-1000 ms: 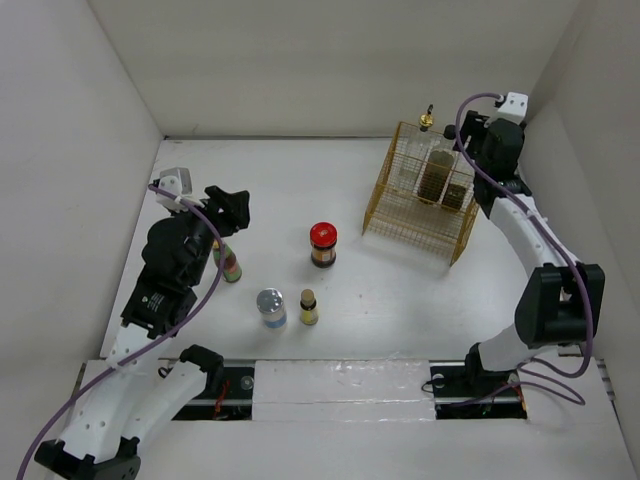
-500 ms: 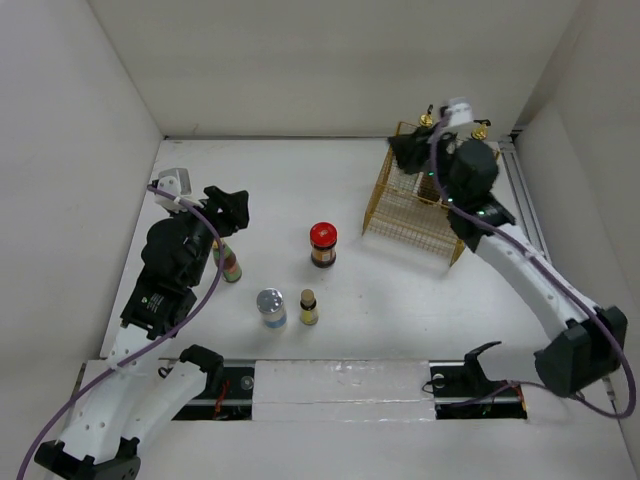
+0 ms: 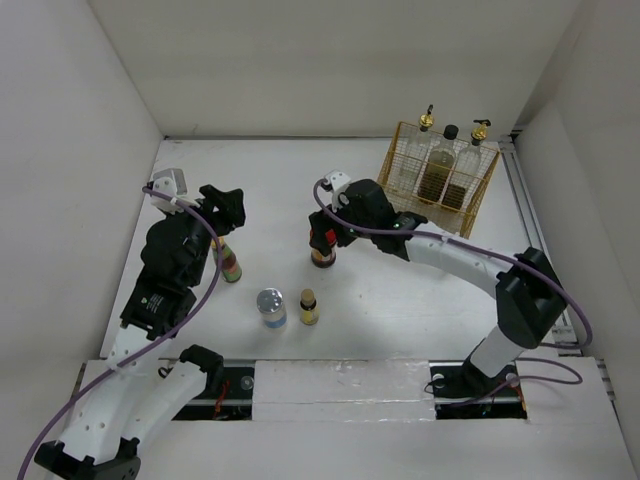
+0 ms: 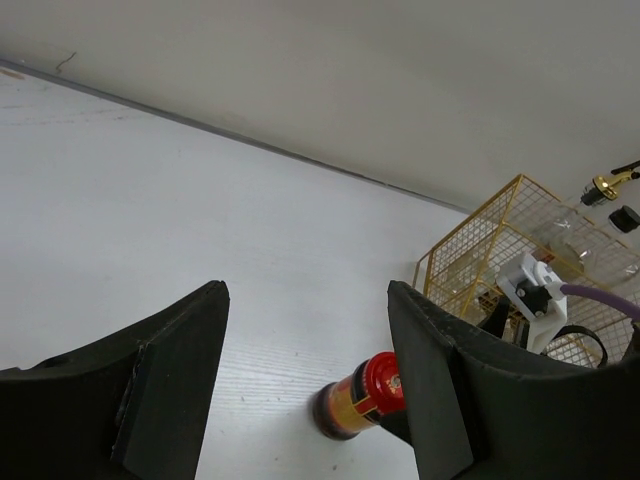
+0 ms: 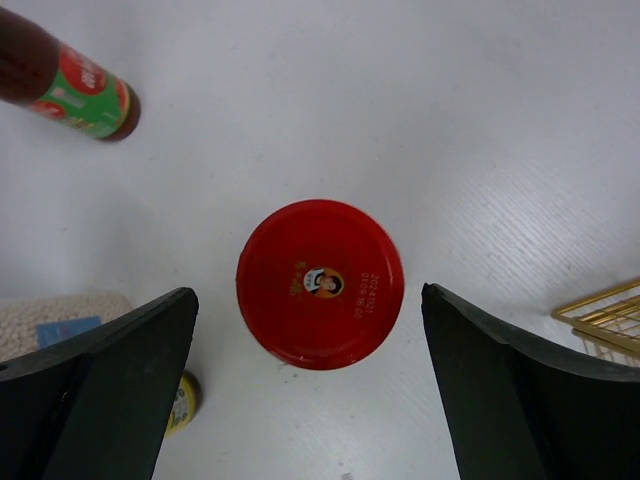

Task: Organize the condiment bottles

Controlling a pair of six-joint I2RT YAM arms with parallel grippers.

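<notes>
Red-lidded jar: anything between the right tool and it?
Nothing visible. The right tool reaches open and slanted towards the round red-lidded jar, with the lid centred between the black fingers and bare white table on either side. The colourful-labelled bottle stands well off to one side.

A robot lab rig; plain white walls box in a white table.
</notes>
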